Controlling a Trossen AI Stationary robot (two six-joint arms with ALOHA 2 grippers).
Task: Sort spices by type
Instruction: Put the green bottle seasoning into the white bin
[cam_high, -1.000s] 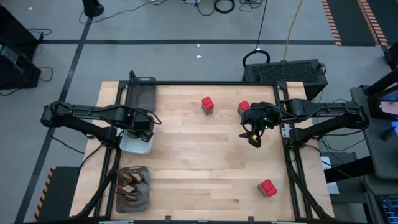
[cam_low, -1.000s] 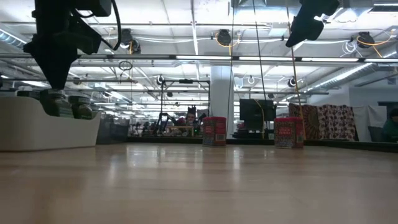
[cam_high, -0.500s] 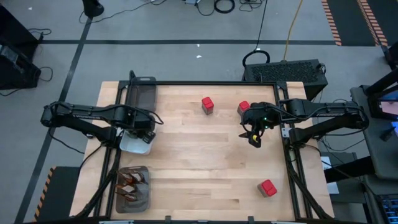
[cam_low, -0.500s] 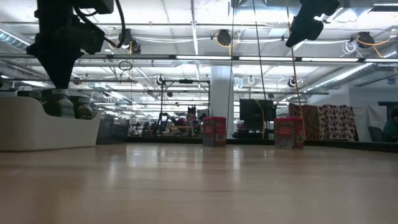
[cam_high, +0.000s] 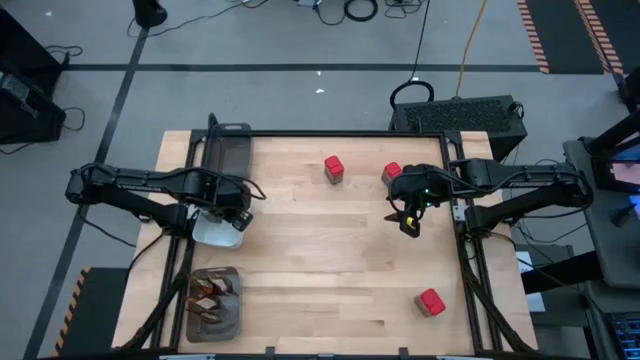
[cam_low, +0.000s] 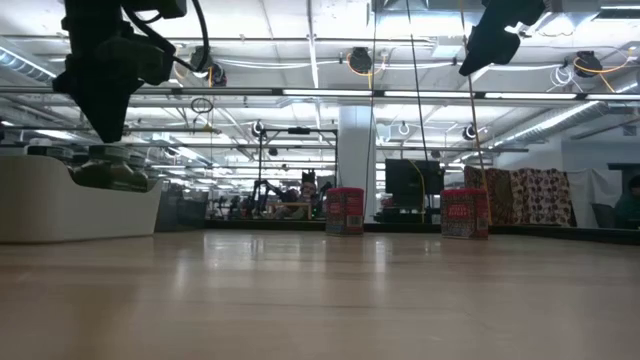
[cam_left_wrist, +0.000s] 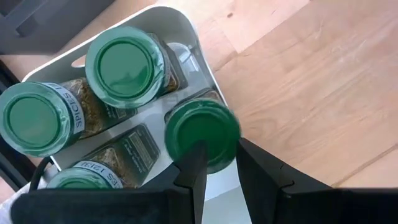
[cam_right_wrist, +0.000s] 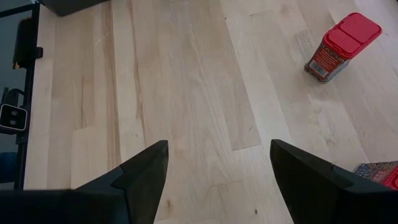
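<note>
Green-lidded round jar (cam_left_wrist: 202, 132) under left claw (cam_left_wrist: 217, 163)

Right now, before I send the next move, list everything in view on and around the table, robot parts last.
red boxes: three, red; two at the table's far side, one of them partly under the right arm, one near the right front corner.
jars: four, green lids; in the white dish, one just below the left end effector's fingers.
sachets: several, brown-orange; in the front left tray.
dish: one, white; left edge.
trays: two, grey mesh; far left corner and front left corner.
table: one, light wood.
black case: one; on the floor behind the table.
left end effector: dark, over the dish, nearly shut, empty.
right end effector: dark, open, raised over the table's right side.
</note>
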